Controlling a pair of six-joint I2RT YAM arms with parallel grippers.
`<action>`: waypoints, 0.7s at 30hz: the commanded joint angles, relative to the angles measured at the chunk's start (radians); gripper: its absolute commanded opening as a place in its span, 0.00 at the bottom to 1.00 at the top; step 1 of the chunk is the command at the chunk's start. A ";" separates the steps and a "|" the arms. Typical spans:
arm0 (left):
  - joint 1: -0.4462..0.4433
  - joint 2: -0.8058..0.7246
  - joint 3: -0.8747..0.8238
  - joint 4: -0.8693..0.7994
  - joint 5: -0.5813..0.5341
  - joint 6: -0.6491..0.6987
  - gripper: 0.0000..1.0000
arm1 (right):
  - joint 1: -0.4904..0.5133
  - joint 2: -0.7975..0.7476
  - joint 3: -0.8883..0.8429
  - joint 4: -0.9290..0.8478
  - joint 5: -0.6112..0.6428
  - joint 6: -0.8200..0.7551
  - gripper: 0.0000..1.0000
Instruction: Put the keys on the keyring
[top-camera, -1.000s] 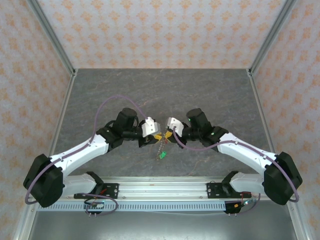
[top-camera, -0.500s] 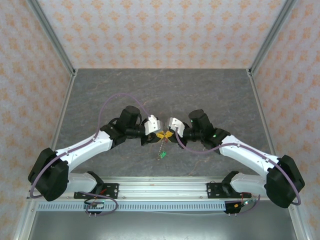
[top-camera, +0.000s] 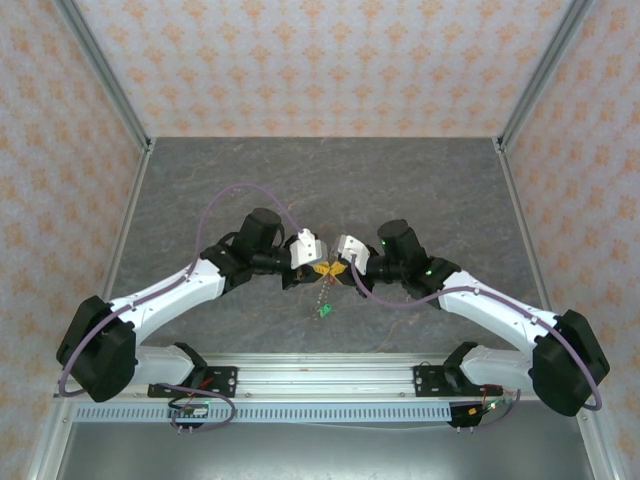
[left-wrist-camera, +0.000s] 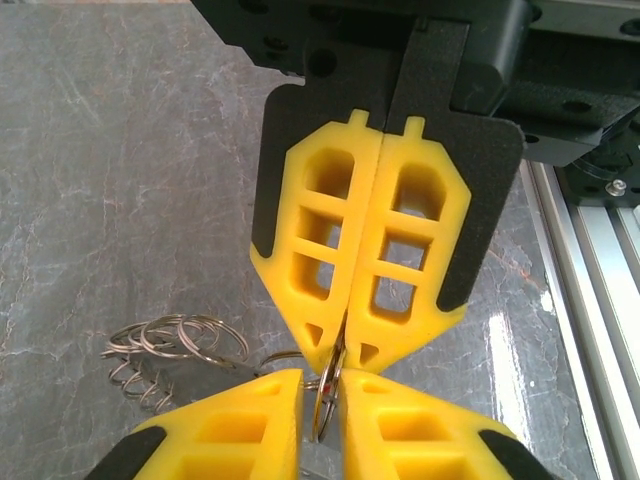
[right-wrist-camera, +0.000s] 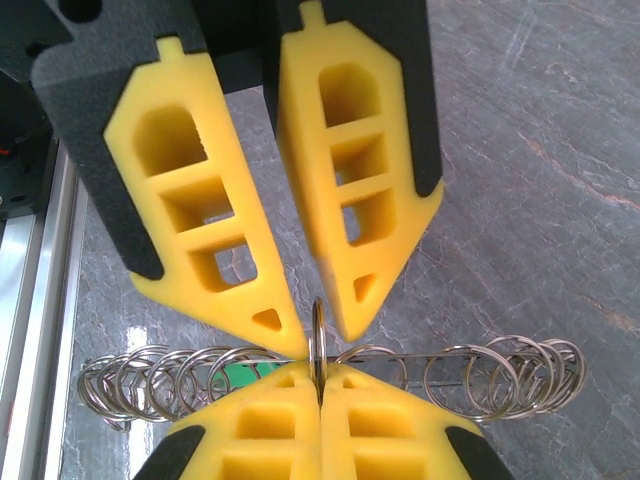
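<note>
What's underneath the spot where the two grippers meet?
The keyring, a string of silvery rings, with a green tag at its near end. Yellow fingertips cover where it is pinched.

Table (top-camera: 200, 200): grey, stone look, pale veins, shiny near the front edge. A row of thin silver rings (right-wrist-camera: 480, 375) shows against it abt mid-front, loops overlapping, bunched tighter at both ends. A small green tag (top-camera: 323, 312) is in w/ the rings, toward the near end; can't tell if it's flat on the top. A metal rail (top-camera: 330, 375) runs along the table's near edge.
</note>
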 joint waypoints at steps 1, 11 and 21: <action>-0.006 0.016 0.037 -0.050 0.011 0.037 0.14 | 0.007 -0.024 -0.009 0.081 -0.018 0.023 0.00; -0.006 0.045 0.055 -0.093 0.033 0.058 0.16 | 0.004 -0.053 -0.030 0.108 -0.021 0.055 0.00; -0.006 0.033 0.084 -0.092 0.044 0.050 0.15 | 0.003 -0.031 -0.020 0.102 -0.007 0.053 0.00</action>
